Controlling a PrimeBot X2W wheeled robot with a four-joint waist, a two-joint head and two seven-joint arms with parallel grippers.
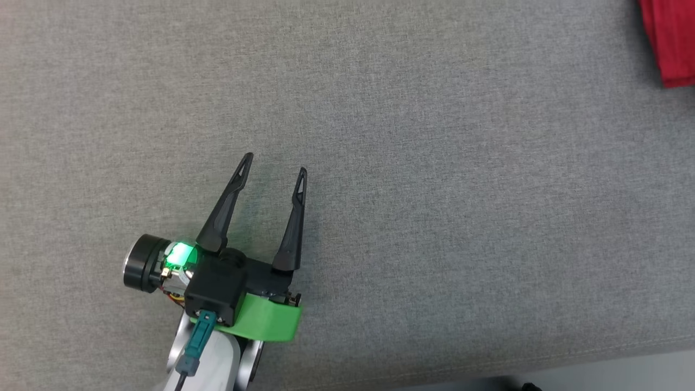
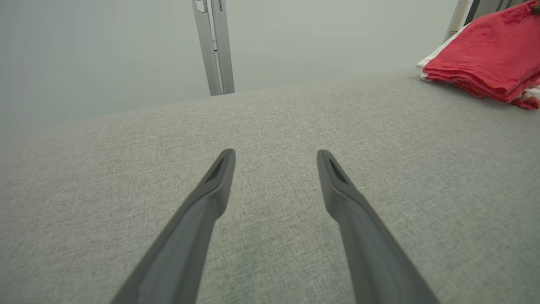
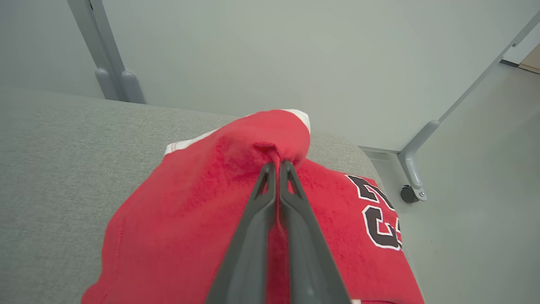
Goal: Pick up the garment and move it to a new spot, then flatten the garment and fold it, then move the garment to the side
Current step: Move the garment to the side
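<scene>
The garment is a red jersey with white trim and black numbers, folded into a stack near the grey table's far right corner. It also appears as a red stack, the garment, at the upper right of the left wrist view, and at the top right edge of the head view, garment. My right gripper is shut on a raised fold of the red cloth. My left gripper hovers open over bare table, far to the left of the garment, with nothing between its fingers.
The grey fabric-covered table spreads wide around the left gripper. Its front edge runs along the lower right of the head view. A metal frame post stands behind the table. A caster leg rests on the floor beyond the table's right end.
</scene>
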